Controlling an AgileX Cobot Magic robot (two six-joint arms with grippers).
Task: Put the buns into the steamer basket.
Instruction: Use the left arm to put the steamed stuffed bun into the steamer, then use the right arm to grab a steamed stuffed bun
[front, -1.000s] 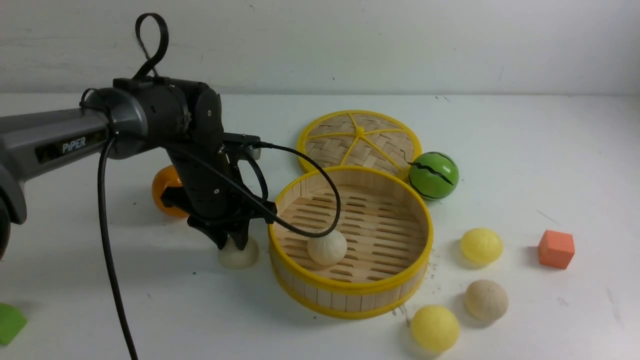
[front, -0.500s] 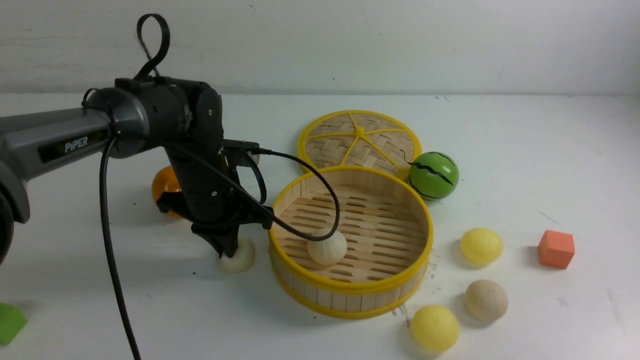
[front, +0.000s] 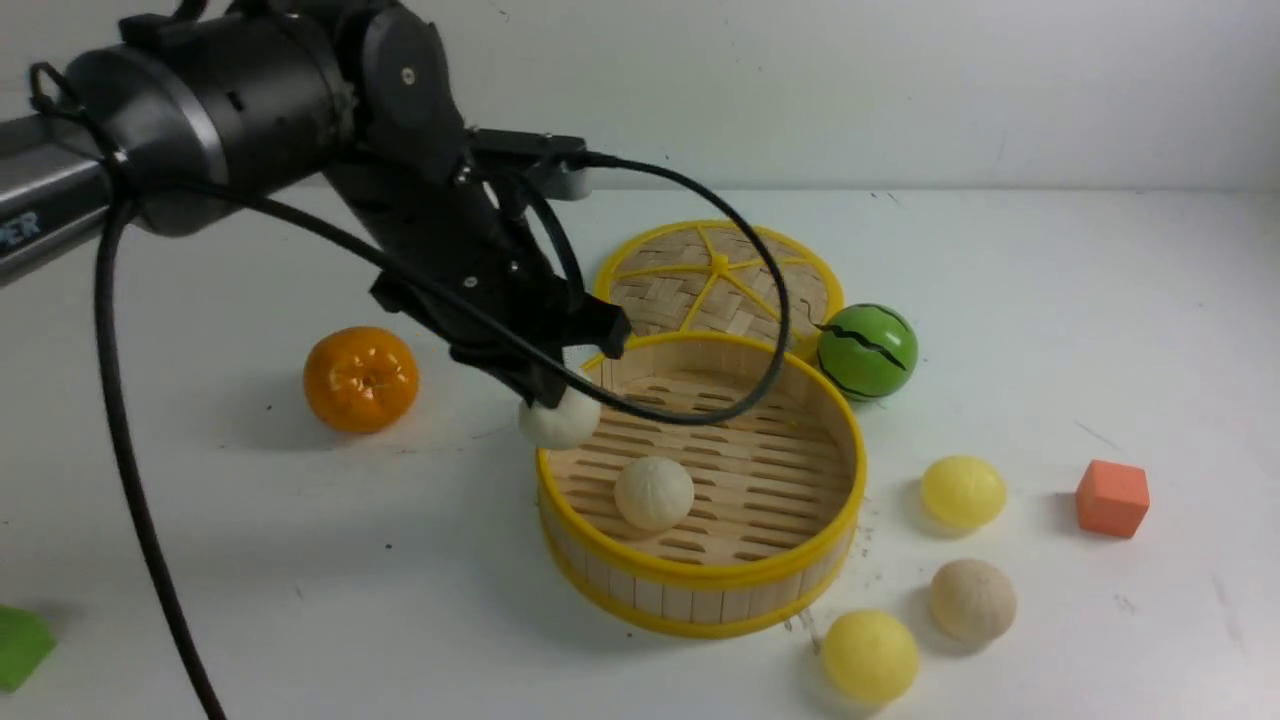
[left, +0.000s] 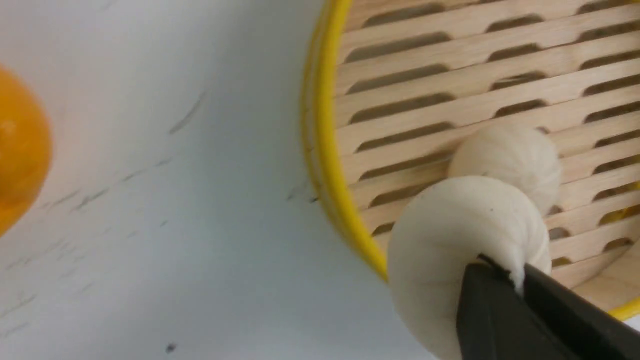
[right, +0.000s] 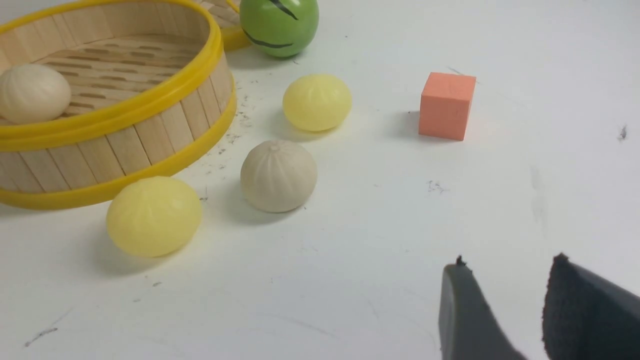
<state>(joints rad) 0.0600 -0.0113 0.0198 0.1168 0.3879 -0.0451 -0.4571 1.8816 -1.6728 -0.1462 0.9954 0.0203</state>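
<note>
Front view: left pincer (front: 553, 395) grips bun (front: 560, 421) over basket (front: 700, 577) rim; cable (front: 772, 335) crosses basket; right pincer (right: 509, 263) out of view; arm (front: 60, 190) lettering "PER".

The front view looks from the near edge across the whole tabletop (front: 1050, 300). The left wrist view peers down, very close, past the held bun (left: 450, 240) onto the steamer basket (left: 320, 125); the right wrist view, low by the near right corner, shares that basket.

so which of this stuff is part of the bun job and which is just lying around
Job: basket, held bun, left pincer, bun inside basket, near yellow bun, far yellow bun, beige bun.
Lying about: orange, striped ball, lid, orange cube, green block.
</note>
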